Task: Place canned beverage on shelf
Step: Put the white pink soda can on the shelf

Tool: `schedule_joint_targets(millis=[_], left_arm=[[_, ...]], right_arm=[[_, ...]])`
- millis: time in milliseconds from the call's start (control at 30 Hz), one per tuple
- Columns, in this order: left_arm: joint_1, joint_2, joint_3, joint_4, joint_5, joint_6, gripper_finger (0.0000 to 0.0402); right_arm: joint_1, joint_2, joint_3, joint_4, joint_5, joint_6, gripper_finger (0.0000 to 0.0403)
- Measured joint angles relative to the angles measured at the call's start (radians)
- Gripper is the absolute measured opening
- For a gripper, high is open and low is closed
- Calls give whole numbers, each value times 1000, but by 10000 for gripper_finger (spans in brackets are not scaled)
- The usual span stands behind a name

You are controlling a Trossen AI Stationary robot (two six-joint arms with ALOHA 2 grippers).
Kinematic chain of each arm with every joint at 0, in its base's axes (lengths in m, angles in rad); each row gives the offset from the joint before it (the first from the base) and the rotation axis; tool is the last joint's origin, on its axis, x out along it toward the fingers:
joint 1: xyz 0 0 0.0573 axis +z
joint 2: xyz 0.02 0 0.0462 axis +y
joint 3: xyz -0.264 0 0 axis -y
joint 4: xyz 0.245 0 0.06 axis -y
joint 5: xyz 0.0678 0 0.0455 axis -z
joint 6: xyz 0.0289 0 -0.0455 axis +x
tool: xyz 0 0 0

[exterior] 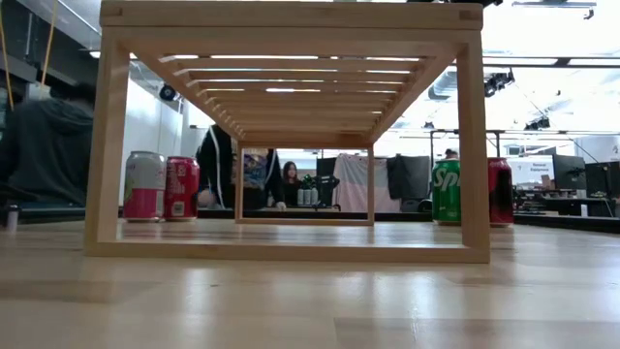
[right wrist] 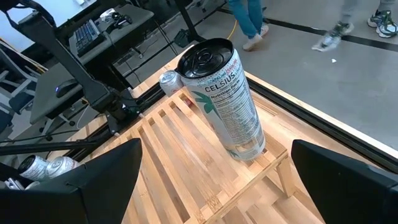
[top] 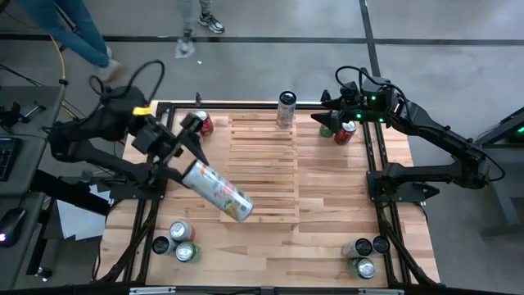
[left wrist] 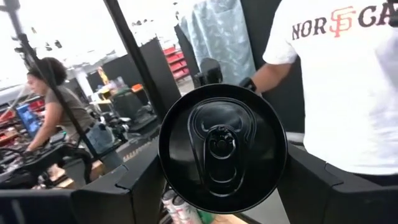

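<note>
A tall can (top: 217,190) is held pinched, tilted, in the left gripper (top: 190,157) over the shelf (top: 262,176) left edge; it should be uprighted before lowering. Right gripper (top: 332,111) waits spread.

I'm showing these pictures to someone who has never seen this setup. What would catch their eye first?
Probably the tall can held tilted in the left claw, above the left part of the slatted shelf. Next, a slim Celsius can already standing upright at the shelf's far edge. The right claw waits open at the table's far right corner, by a red can.
</note>
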Motion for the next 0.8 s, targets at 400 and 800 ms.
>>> schedule_joint_targets(millis=[400,800], left_arm=[[-61,23,0,-13,-328,20,235],[-12,140,0,-97,-982,-22,238]], right_arm=[[0,0,0,0,0,-14,399],[0,0,0,40,-9,63,399]])
